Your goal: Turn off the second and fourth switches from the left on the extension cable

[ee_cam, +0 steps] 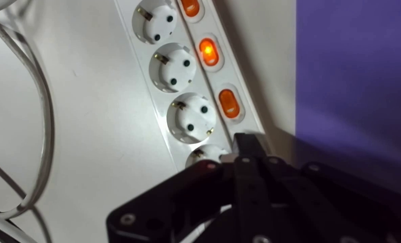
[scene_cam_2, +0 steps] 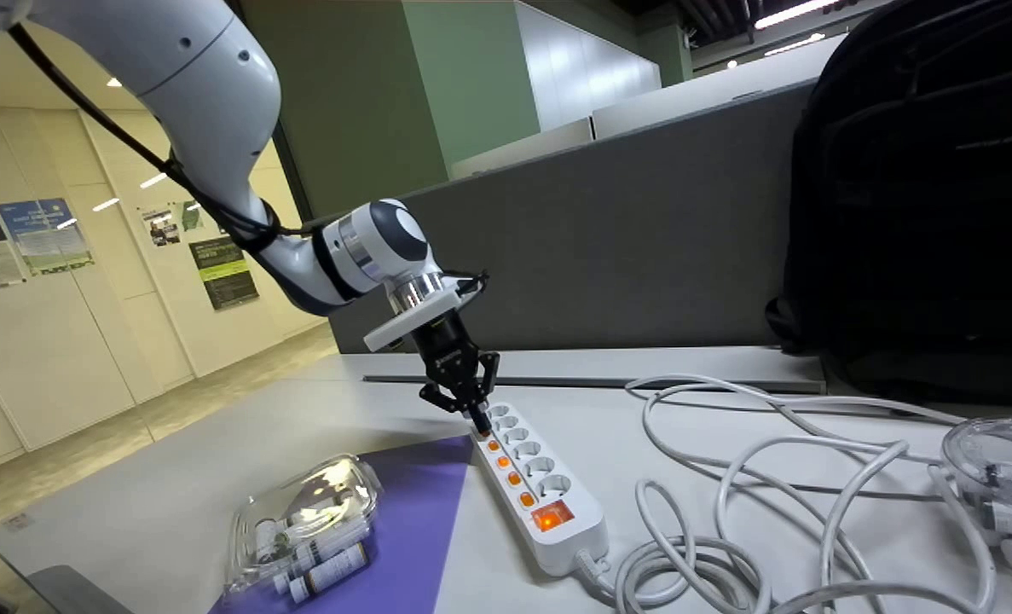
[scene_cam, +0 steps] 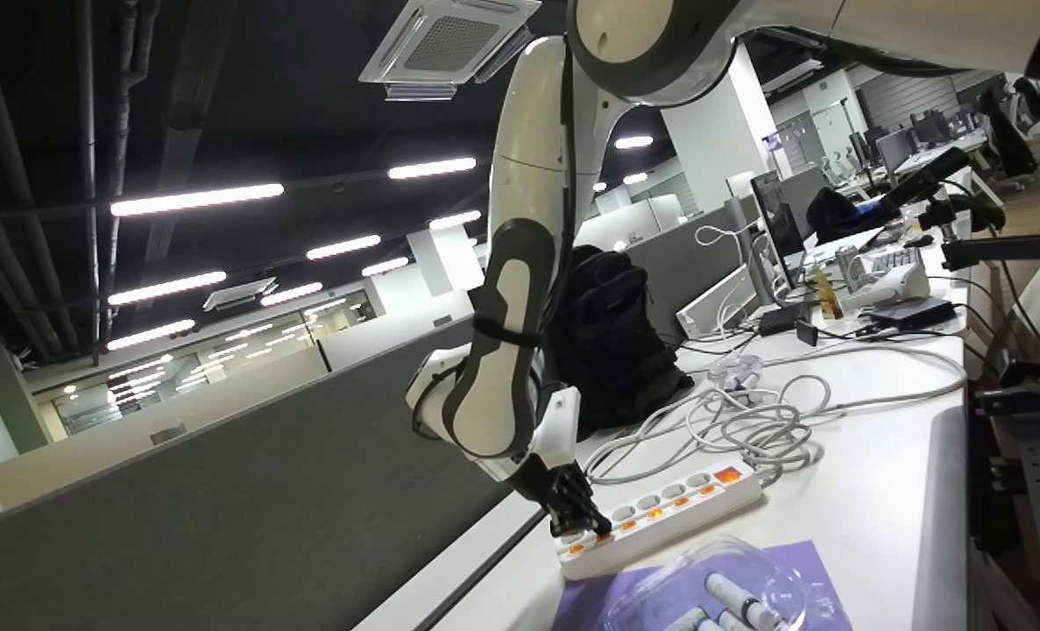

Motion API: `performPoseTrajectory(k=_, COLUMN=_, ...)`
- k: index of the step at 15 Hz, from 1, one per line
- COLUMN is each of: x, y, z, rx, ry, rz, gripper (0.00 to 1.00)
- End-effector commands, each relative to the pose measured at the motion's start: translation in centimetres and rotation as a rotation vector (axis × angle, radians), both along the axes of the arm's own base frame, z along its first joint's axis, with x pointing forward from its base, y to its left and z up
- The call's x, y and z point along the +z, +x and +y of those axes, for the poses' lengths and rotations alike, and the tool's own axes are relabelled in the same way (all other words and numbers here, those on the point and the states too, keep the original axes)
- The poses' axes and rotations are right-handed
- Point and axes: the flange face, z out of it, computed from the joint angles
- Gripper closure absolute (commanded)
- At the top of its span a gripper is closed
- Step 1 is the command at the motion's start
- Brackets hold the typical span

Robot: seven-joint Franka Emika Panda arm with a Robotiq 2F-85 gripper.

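The white extension cable [scene_cam: 686,523] lies on the table with a row of orange switches beside its sockets; it also shows in an exterior view [scene_cam_2: 586,522] and in the wrist view [ee_cam: 225,72]. My gripper [scene_cam: 603,528] is shut and empty, pointing down over the second switch from the left. Its fingertips [ee_cam: 249,143] hide most of that switch; I cannot tell whether they press it. In an exterior view the tips [scene_cam_2: 480,422] are at the strip's far end. The fourth switch [ee_cam: 208,51] glows brightly. The third switch [ee_cam: 229,103] looks unlit.
A purple sheet [scene_cam_2: 420,512] with a clear container [scene_cam_2: 301,529] of small bottles lies beside the strip. Coiled white cable [scene_cam_2: 685,563] runs from its end. A black backpack [scene_cam: 616,342] stands against the grey partition [scene_cam_2: 642,239]. A large red main switch [scene_cam_2: 552,515] is lit.
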Motion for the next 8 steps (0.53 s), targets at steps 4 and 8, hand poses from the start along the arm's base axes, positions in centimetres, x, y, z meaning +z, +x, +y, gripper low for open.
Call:
performPoseTrajectory(k=4, x=-0.6, y=1.2, z=0.1, rx=0.015, ry=0.013, rz=0.026, gripper=1.0)
performPoseTrajectory(k=8, x=-2.1, y=2.8, z=-0.1, rx=-0.049, ry=-0.037, rz=0.102, gripper=1.0)
